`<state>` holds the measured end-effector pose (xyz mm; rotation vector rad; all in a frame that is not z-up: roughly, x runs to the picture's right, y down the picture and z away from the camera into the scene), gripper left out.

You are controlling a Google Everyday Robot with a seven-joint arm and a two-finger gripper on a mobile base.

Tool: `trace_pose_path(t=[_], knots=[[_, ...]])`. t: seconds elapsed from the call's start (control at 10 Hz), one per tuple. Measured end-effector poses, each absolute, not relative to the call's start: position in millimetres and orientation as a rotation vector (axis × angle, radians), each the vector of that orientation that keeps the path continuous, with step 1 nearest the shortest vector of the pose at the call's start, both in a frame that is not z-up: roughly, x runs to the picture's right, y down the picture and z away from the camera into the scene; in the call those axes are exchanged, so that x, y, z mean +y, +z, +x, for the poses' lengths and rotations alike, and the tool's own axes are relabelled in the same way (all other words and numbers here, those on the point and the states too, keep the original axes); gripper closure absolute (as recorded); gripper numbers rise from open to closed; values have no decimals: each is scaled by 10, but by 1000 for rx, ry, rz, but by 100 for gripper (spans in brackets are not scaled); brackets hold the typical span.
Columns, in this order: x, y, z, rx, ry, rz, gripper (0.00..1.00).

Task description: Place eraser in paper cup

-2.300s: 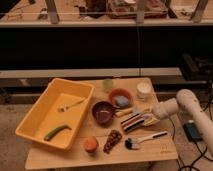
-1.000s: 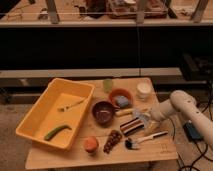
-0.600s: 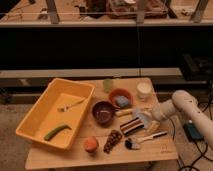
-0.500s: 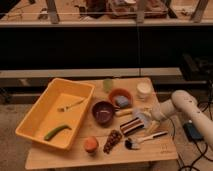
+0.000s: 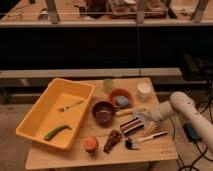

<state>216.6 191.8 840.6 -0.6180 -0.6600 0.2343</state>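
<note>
The flat black-, red- and pale-striped eraser point(image 5: 131, 126) lies on the wooden desk point(image 5: 165, 150). The end effector point(image 5: 142, 118) sits at its 1 o'clock end, likely for a grasp; it is open. The small white paper cup point(image 5: 144, 90) stands upright farther toward 1 o'clock.

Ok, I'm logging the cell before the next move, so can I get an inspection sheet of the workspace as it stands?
Surface: wooden table, crowded.
Job's things: striped eraser lies flat on the table; white paper cup stands upright at the back right, apart from it.
Clutter: yellow tray holding a fork and a green vegetable; green cup; orange bowl holding a blue-grey block; dark bowl; orange fruit; brush.
End effector: the end effector is low at the eraser's right end; contact cannot be told.
Cables: black cables right of the table.
Surroundings: dark shelving behind.
</note>
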Motion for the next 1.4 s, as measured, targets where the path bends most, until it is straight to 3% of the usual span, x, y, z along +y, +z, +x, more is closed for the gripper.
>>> trace_pose_path(t=[0.4, 0.6, 1.2, 1.4], knots=[[1941, 8428, 2036, -684, 223, -618, 21], [1952, 8434, 2008, -690, 221, -620, 35], [1983, 8447, 1988, -728, 237, -652, 96], [1982, 8427, 2041, -732, 247, -652, 100]])
